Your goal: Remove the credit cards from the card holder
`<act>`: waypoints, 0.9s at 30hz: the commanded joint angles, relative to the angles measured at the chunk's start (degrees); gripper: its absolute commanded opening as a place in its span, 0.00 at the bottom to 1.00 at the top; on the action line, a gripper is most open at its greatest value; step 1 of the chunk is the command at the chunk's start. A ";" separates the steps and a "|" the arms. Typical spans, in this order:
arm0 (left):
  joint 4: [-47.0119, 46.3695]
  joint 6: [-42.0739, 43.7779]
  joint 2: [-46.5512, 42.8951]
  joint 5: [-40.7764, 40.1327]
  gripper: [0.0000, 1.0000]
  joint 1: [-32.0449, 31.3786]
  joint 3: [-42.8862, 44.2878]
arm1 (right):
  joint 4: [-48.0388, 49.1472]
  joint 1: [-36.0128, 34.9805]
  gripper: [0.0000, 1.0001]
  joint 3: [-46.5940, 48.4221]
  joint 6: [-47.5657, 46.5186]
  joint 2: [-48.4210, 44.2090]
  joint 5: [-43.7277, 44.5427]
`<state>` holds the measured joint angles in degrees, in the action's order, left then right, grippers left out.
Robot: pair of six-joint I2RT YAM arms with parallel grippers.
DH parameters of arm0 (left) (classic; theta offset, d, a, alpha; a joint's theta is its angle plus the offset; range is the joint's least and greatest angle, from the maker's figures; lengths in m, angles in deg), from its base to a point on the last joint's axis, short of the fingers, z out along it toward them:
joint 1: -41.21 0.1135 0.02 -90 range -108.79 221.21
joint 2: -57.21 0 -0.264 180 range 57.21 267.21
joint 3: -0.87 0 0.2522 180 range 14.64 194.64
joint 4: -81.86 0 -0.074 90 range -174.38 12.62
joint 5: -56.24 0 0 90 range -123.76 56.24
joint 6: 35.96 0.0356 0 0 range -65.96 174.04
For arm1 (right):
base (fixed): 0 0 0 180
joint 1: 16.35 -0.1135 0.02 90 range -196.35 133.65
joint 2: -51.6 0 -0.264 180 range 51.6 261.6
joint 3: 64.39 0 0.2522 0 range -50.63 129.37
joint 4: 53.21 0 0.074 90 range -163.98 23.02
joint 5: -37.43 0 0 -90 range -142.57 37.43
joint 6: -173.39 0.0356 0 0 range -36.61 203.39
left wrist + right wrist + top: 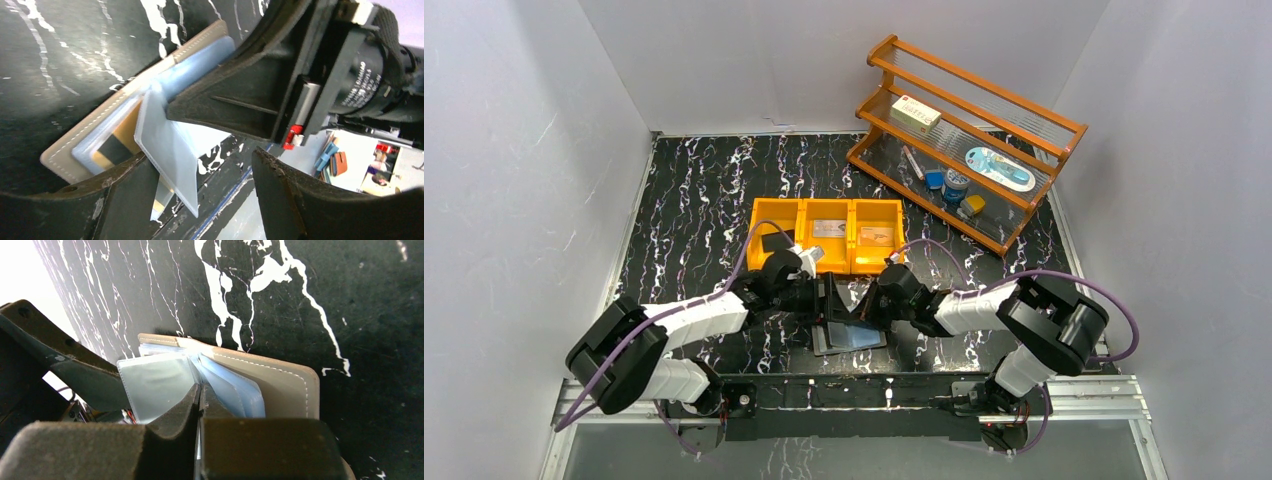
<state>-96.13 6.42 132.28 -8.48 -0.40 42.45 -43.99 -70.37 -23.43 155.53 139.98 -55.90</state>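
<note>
Right claw [198, 392]: pressed together, pinching pale inner leaf of card holder [282, 385]. Left claw [200, 162]: spread, straddling another leaf. Card holder lies open on tabletop [300, 300].

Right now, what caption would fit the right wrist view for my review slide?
Right gripper pinches the open card holder by its pale blue sleeves, on the black marbled table.

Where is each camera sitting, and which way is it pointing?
Top external: above and behind the bases, looking down on the table; both arms show.
Left wrist: on the left arm, facing the card holder; the open left gripper frames it.
Right wrist: on the right arm, facing the table; the right gripper pinches a sleeve.
Shared: both wrist views show the card holder.
</note>
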 commanded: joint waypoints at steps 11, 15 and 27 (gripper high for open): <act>-1.61 2.27 2.62 4.17 0.61 -1.99 5.45 | -23.35 0.98 0.36 3.53 -6.78 -14.73 4.76; -2.81 2.36 5.16 5.31 0.61 -2.60 6.46 | -31.83 0.96 0.37 2.88 -4.23 -22.57 13.31; -2.67 2.32 9.85 1.33 0.62 -6.26 10.29 | -40.89 0.93 0.46 -3.29 -1.06 -45.61 23.00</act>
<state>-99.19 8.00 142.64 -5.18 -5.79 51.30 -81.87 -69.58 -24.85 153.65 98.98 -36.63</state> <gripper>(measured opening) 0.618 0.440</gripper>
